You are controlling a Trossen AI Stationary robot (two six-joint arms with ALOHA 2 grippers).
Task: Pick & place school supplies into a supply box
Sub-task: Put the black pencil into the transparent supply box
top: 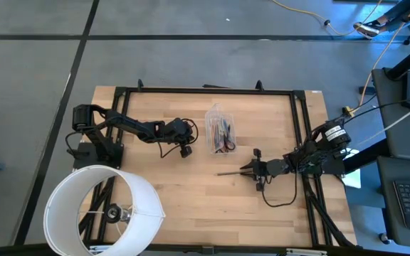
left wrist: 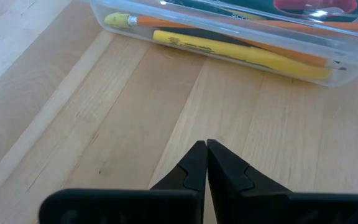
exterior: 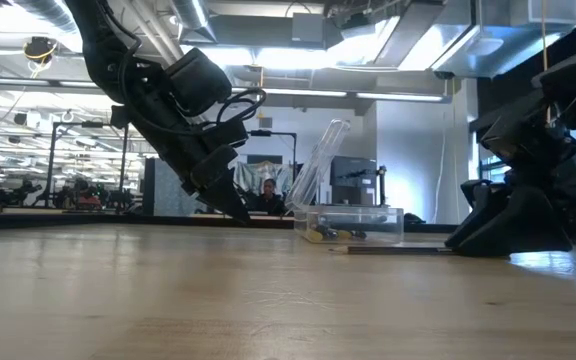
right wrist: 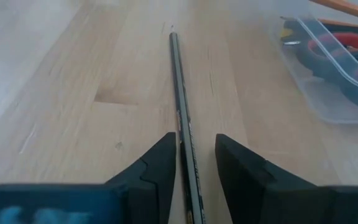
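The supply box (top: pixel 220 133), clear plastic with its lid up, sits mid-tabletop (top: pixel 191 206) holding yellow and orange pencils and red-handled scissors. At its 5 o'clock lies a dark pencil (right wrist: pixel 184 134), between the right hand's (right wrist: pixel 196 163) parted fingers. The left hand (left wrist: pixel 205 163), fingers together, hovers at 9 o'clock.

The high camera is looking straight down, taking in the whole tabletop (top: pixel 191 192) from far above. The low camera is sitting at tabletop height, facing level across the wood into the room. Each wrist camera is peering closely forward over its own claw. The clear supply box (top: pixel 220 135) is showing in all four: centre frame overhead, centre low, along the top in the left wrist view, upper right in the right.
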